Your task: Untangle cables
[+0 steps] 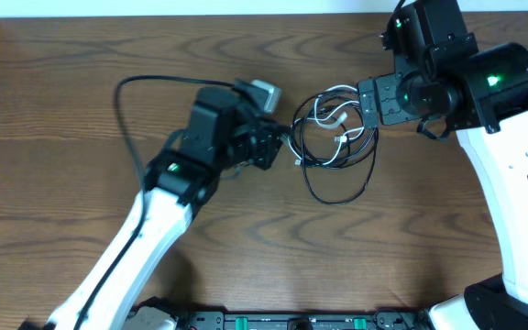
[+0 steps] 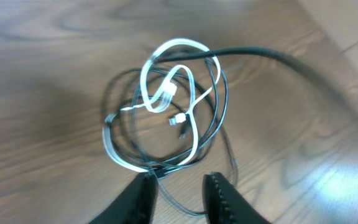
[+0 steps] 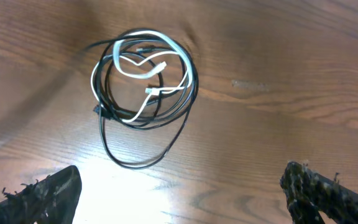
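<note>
The cables lie as one tangled coil of thin black and white cords on the wooden table, with a black loop trailing toward the front. My left gripper is at the coil's left edge. In the left wrist view it is open, its fingers on either side of a thin strand at the rim of the coil. My right gripper is at the coil's right side and above it. In the right wrist view it is wide open and empty, apart from the coil.
A thicker black arm wire arcs over the table left of the left arm. A similar thick wire crosses the left wrist view. The table's back edge meets a white wall.
</note>
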{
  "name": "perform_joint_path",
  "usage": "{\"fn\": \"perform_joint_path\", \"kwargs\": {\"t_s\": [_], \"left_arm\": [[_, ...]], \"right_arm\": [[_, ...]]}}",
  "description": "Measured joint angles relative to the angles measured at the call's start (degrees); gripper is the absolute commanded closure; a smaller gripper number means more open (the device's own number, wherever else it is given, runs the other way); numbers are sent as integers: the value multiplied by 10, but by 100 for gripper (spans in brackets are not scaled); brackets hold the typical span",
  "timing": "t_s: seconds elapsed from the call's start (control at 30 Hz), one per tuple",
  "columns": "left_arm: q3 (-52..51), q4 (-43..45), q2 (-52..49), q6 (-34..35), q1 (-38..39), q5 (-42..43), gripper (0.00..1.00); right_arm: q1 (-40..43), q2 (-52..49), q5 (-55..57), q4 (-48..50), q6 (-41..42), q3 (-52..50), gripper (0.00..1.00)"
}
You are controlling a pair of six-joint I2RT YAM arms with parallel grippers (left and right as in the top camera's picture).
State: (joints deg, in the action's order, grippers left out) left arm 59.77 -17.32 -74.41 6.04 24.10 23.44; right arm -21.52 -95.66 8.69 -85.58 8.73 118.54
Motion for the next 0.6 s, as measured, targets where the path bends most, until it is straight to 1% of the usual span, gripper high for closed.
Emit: {"fn": "perform_joint_path", "kwargs": {"t_s": [0.13, 0.27, 0.4, 0.47, 0.6], "left_arm": [[0, -62, 57, 1, -6, -76, 52], [0, -104, 94, 1, -7, -147, 52], [0, -129, 106, 2, -7, -179, 53], [0, -144, 106, 2, -7, -182, 57], [0, -171, 106, 2, -7, -182, 58]], "right_arm": [[0, -1, -1, 0, 0, 0, 1], [0, -1, -4, 0, 0, -1, 1], [0, -1, -14, 3, 0, -1, 1], [0, -3, -16, 12, 7, -4, 1], [0, -3, -14, 66, 24, -47, 1]]}}
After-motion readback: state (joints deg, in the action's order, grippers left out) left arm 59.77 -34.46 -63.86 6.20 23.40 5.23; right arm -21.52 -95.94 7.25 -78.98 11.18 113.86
